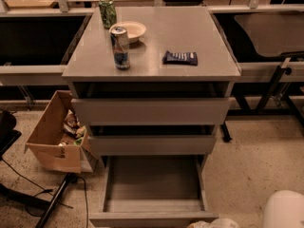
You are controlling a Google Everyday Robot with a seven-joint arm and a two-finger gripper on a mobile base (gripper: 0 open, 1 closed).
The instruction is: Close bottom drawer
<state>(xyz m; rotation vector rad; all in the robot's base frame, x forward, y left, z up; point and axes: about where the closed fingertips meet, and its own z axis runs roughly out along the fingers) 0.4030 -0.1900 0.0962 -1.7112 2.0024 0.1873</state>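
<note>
The bottom drawer (152, 182) stands pulled far out of the grey cabinet (199, 42), its bare tray open to view below the middle drawer (152, 145) and the top drawer (151, 111). Only a pale sliver of the gripper (213, 223) shows at the lower edge, just before the drawer's front lip; whether it is released or clenched cannot be told. A white rounded arm part (285, 210) sits low at the right. On top are a blue can (120, 47), a green can (107, 12), a bowl (129, 31) and a dark packet (180, 58)
</note>
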